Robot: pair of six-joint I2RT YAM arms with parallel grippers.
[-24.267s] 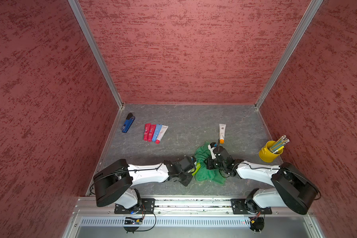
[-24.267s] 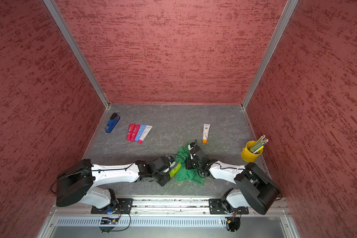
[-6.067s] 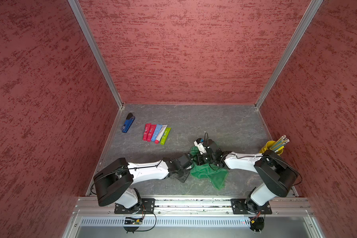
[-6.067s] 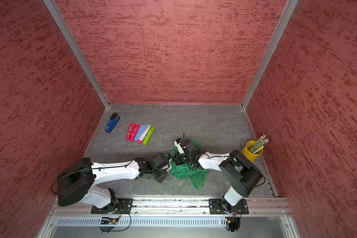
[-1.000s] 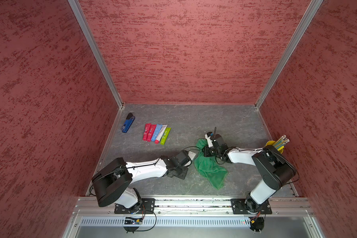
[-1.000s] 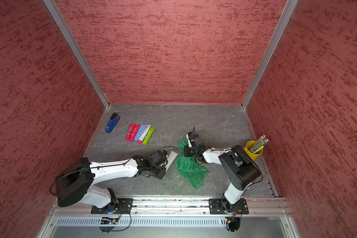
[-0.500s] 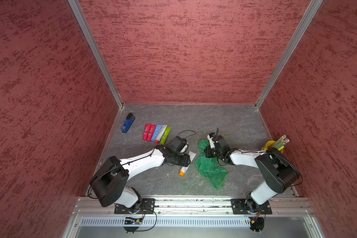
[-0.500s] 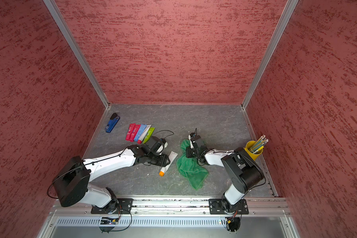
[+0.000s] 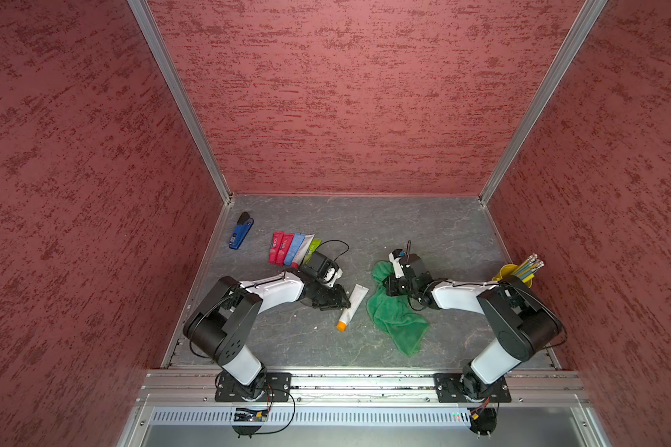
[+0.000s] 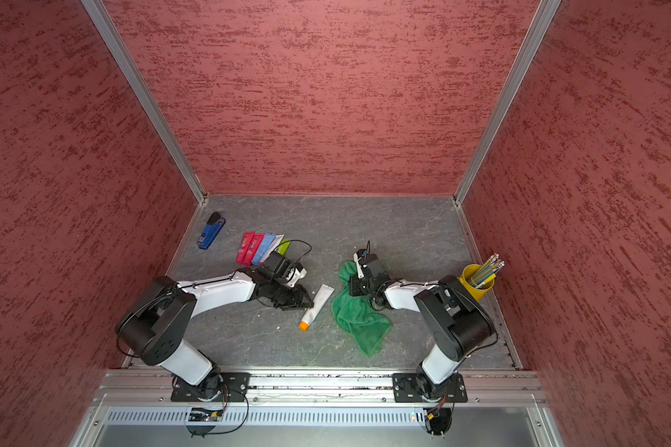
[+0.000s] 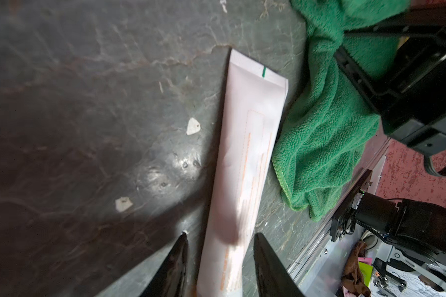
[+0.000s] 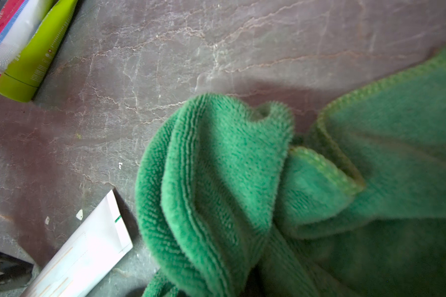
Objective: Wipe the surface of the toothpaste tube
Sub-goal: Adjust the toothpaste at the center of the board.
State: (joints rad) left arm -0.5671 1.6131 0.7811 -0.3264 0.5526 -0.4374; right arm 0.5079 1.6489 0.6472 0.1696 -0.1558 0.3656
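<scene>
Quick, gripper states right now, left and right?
Left gripper: open, jaws straddling the toothpaste tube, not pinching it.
Right gripper: shut on the green cloth.

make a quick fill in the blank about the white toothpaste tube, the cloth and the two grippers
The white plastic toothpaste tube lies flat, its cap coloured ____. The right gripper is shut on the ____ microfibre cloth. The left gripper straddles the tube with jaws ____.
Missing: orange; green; open.
</scene>
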